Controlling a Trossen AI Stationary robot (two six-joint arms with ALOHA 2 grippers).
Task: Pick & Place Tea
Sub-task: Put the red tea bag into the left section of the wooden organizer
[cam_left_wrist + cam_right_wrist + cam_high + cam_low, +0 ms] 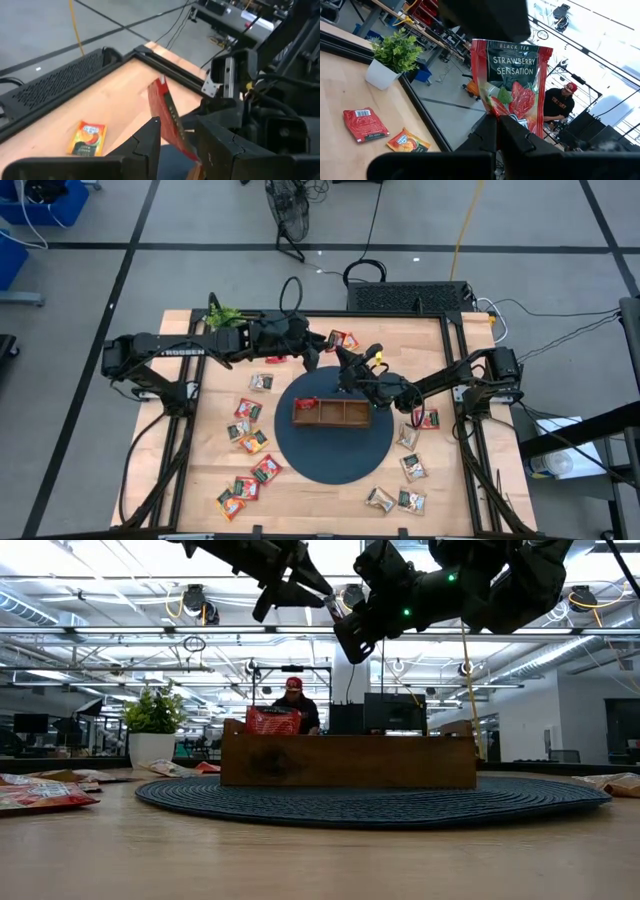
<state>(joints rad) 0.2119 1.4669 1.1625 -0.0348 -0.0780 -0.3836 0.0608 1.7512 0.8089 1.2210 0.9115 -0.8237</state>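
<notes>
A red tea sachet (512,85), printed "Strawberry Sensation", hangs in the air above the far side of the round mat with my right gripper (499,122) shut on it. My left gripper (177,127) is open, its two fingers standing on either side of the same sachet (170,112), seen edge-on; no touch shows. In the high view the left gripper (312,358) and the right gripper (345,370) meet just beyond the wooden tray (345,421). Another red sachet (272,720) stands in the tray's left compartment. My right gripper pinches the sachet's lower edge (506,114), near its middle, between the two fingers. The fingers come roughly level from the table's right side. The sachet sticks out past the fingertips with its printed face toward the wrist camera, lifted clear of table and tray.
The tray stands on a dark round mat (335,465). Several loose sachets lie left of the mat (250,425), right of it (410,470) and at the far edge (343,340). A potted plant (225,315) stands at the far left. A person (293,705) sits beyond the table.
</notes>
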